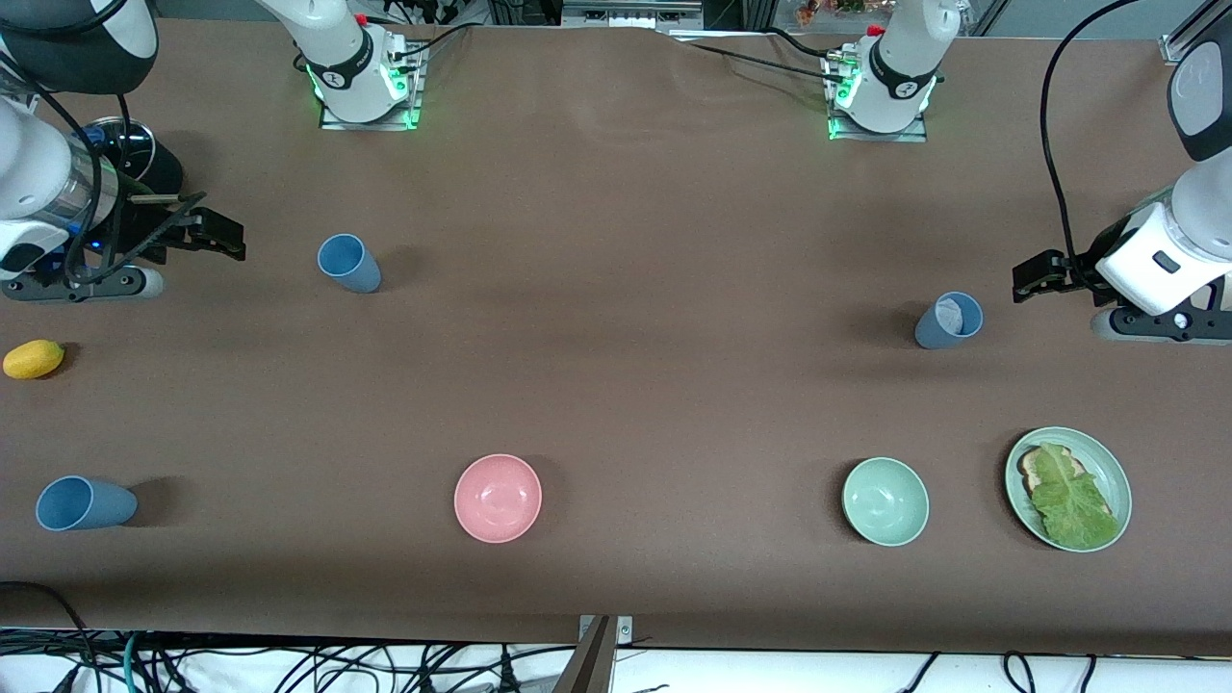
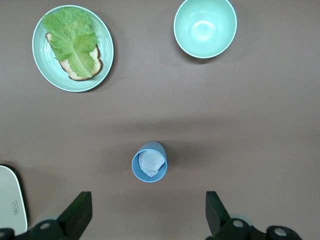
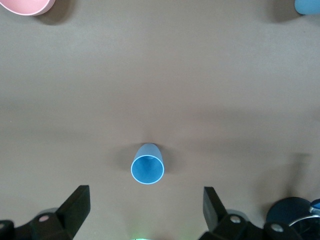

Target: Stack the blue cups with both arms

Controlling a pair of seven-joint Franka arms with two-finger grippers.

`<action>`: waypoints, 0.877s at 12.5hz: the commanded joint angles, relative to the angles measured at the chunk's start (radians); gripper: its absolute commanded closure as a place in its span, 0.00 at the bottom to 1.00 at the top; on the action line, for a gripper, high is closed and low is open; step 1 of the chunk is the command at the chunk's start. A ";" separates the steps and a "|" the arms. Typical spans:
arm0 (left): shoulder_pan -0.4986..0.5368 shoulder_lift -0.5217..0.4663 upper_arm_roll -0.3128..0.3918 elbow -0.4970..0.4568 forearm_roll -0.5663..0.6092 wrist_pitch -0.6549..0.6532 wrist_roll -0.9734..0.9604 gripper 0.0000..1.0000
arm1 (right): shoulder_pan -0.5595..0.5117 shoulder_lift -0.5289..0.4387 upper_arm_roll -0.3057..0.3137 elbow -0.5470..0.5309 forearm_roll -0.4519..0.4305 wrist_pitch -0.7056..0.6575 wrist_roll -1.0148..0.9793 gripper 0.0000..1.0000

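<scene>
Even, fairly bright overhead light falls on the brown table [image 1: 616, 318], with no harsh glare. Soft, blurred shadows sit beside each blue cup [image 1: 348, 263] and the pink bowl [image 1: 498, 498]. Green indicator glow lights the arm bases at the frame's top. Both wrist views are sharp at centre, with dark finger silhouettes along their lower edges.

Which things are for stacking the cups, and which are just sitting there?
For the job: three blue cups, open left gripper, open right gripper.

Just sitting: pink bowl, green bowl, plate with lettuce and bread, lemon.
</scene>
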State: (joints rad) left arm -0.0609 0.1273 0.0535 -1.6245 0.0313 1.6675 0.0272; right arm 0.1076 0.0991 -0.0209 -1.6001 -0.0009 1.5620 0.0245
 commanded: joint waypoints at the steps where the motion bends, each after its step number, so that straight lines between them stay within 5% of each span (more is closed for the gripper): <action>1: -0.002 -0.005 0.002 -0.003 -0.010 -0.003 0.013 0.00 | 0.000 -0.018 0.001 -0.014 0.013 0.004 -0.006 0.00; 11: -0.007 0.138 0.002 -0.009 -0.011 0.000 -0.004 0.00 | 0.000 -0.021 0.001 -0.032 0.015 0.001 -0.006 0.00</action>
State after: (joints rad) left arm -0.0616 0.2426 0.0535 -1.6335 0.0313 1.6664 0.0252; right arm 0.1076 0.0985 -0.0209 -1.6028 -0.0006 1.5607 0.0242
